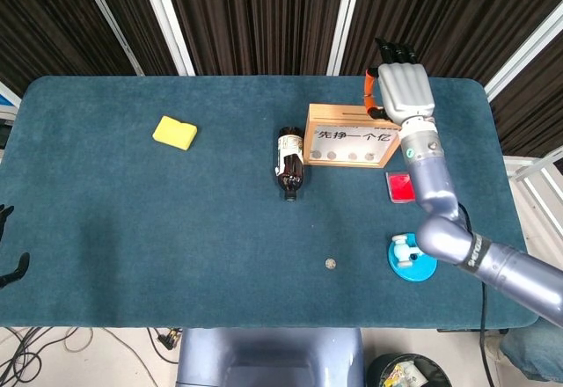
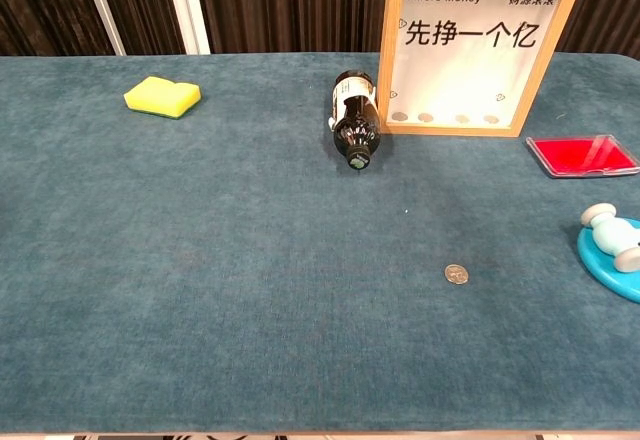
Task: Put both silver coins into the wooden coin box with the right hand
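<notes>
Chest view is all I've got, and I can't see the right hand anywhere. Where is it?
Observer: The right hand is raised over the right end of the wooden coin box.
Operator: Is it holding a coin?
Observer: I cannot tell; the head view shows only the back of the hand, fingers pointing away from the robot.
Operator: And the left hand?
Observer: The left hand shows only partly at the picture's left edge, off the table.

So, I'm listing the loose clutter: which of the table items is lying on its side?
The dark brown bottle, left of the wooden coin box, cap toward the camera. The yellow sponge and red case rest flat.
</notes>
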